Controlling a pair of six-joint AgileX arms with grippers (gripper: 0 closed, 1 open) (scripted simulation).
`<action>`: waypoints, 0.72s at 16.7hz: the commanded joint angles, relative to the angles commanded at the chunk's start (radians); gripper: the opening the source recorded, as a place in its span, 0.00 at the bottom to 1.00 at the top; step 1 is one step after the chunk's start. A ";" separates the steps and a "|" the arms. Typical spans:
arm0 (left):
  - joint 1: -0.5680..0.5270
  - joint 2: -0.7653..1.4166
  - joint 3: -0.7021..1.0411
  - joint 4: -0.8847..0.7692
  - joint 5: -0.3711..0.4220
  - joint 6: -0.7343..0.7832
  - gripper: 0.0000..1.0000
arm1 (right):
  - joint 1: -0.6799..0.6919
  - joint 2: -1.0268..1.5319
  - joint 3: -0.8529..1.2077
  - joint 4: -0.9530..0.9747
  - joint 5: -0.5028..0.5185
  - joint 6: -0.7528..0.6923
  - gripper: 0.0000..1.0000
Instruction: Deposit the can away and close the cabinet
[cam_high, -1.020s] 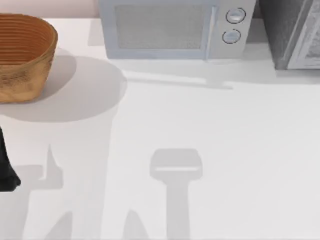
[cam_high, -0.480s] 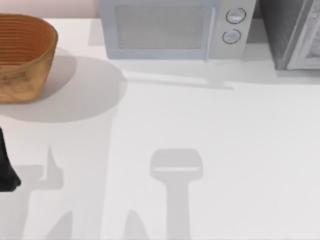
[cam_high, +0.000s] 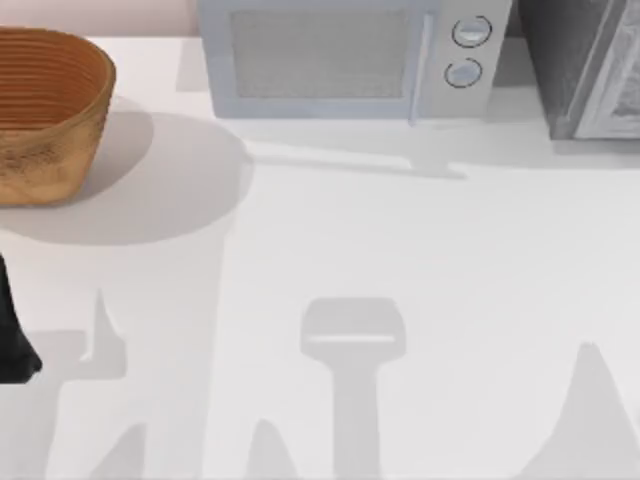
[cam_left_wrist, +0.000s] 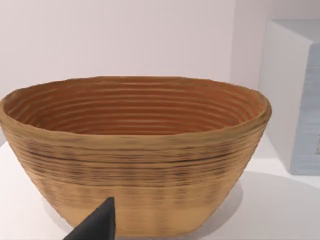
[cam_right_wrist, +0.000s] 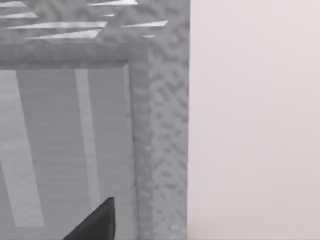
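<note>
My right tool (cam_right_wrist: 95, 222) faces the grey cabinet (cam_right_wrist: 150, 125) at the far right (whether its fingers are parted, I cannot tell). No can is in sight, so I judge only the closing remains. My left arm (cam_high: 12, 335) idles near the basket (cam_high: 50, 110).

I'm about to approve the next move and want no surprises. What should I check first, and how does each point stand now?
1. The can inside the cabinet: cannot tell.
2. The cabinet door shut: cannot tell.
3. The right gripper facing the cabinet, close up: ok.
4. The left gripper idle, facing the basket: ok.
5. The microwave door shut: ok.
</note>
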 joint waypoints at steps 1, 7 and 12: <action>0.000 0.000 0.000 0.000 0.000 0.000 1.00 | 0.000 -0.013 0.076 -0.091 0.000 0.000 1.00; 0.000 0.000 0.000 0.000 0.000 0.000 1.00 | 0.009 -0.082 0.424 -0.499 0.005 0.004 1.00; 0.000 0.000 0.000 0.000 0.000 0.000 1.00 | 0.013 -0.098 0.495 -0.573 0.007 0.006 1.00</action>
